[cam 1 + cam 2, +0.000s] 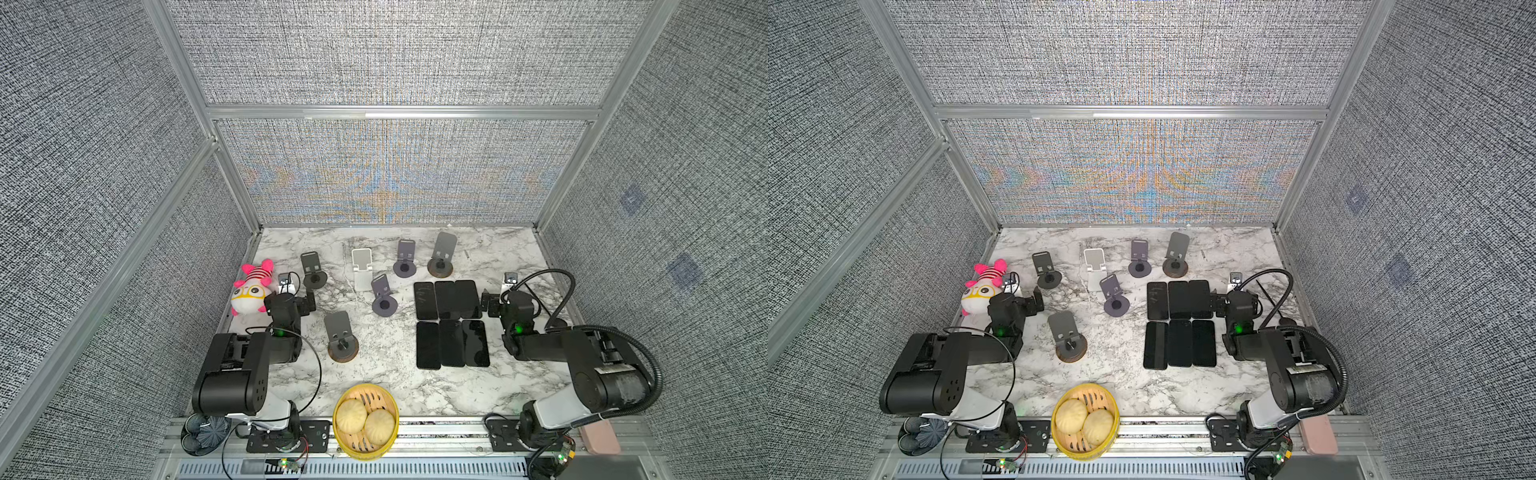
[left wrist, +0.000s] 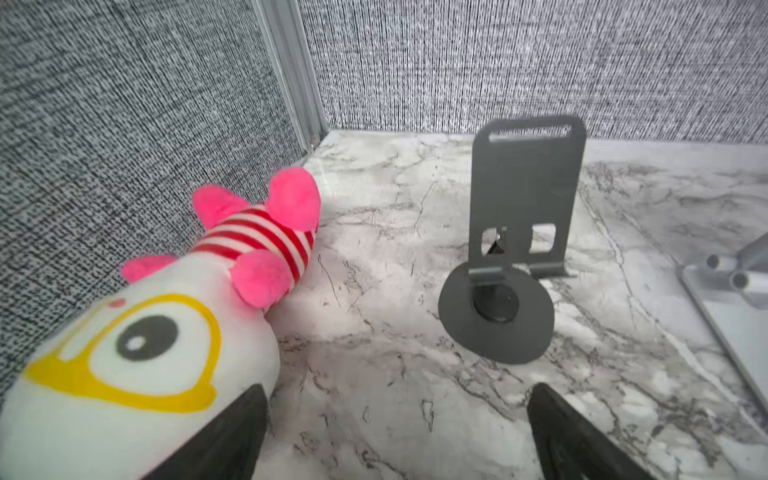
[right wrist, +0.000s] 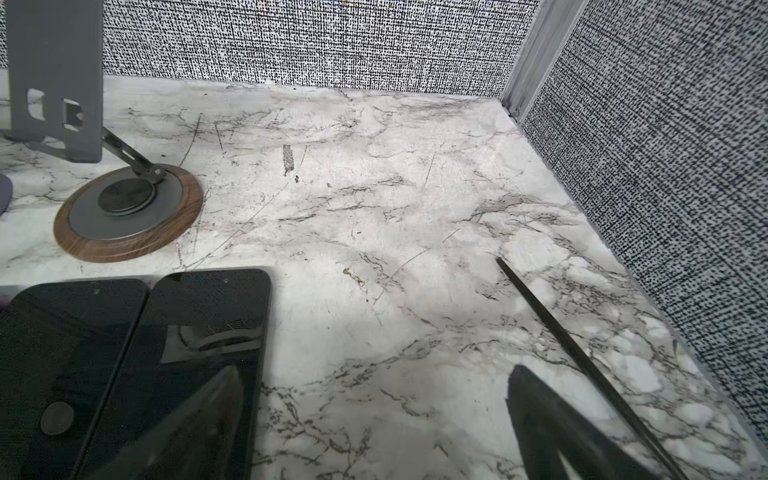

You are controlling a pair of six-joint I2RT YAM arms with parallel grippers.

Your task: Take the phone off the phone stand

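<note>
Marble tabletop (image 1: pixel 415 390) (grey woven walls (image 1: pixel 395 54))

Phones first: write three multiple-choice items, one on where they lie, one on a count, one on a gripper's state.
1. The phones lie: A) on stands B) flat on the table C) on the plush toy.
2. Buns in the steamer: A) two B) one C) four.
3. The left gripper is: A) shut on a stand B) shut on the toy C) jaws open, empty.
1B: they lie in a grid on the marble. 2A: two sit side by side. 3C: jaws apart, nothing between.
</note>
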